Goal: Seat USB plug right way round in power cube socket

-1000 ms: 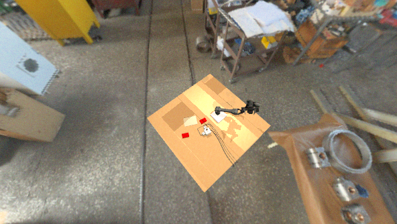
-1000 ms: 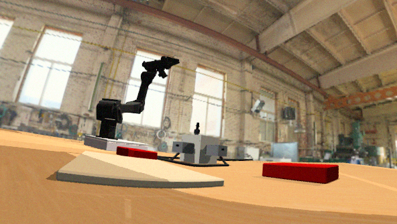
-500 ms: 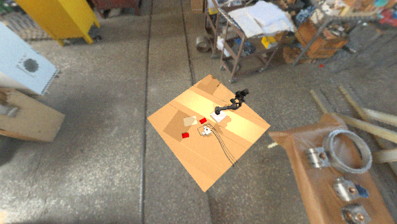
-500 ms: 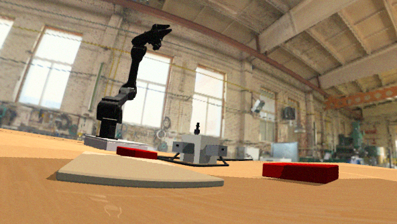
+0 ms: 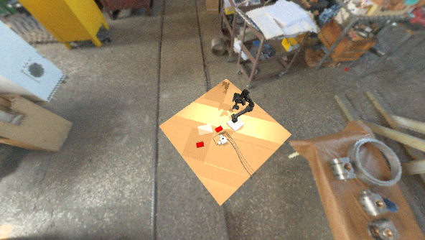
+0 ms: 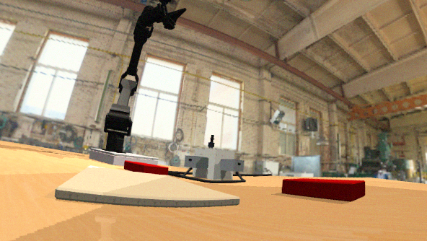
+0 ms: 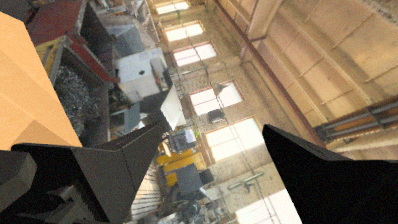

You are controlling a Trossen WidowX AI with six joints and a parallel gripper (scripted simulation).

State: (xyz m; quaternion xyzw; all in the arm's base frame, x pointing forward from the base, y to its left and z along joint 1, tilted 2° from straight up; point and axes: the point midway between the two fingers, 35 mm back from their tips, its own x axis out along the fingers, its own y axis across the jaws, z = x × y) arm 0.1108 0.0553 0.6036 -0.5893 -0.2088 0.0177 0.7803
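The power cube [image 5: 222,139] [image 6: 218,155] stands on the table, white-grey, with grey blocks on its sides. A small black plug [image 6: 212,141] stands upright on top of it in the exterior view. Which way round it sits and how deep it is cannot be told. My gripper [image 5: 235,102] [image 6: 177,16] [image 7: 212,126] is open and empty, raised high above the table and well away from the cube, up and to the left of it in the exterior view. The wrist view shows wide-spread fingers, the room and a table corner, but neither cube nor plug.
One red block [image 5: 219,128] [image 6: 146,167] lies between the cube and the arm's white base [image 5: 235,125] [image 6: 122,158]. Another red block [image 5: 199,144] [image 6: 323,190] and a pale flat board [image 5: 204,129] [image 6: 144,187] lie nearby. Black cables run around the cube to the table edge.
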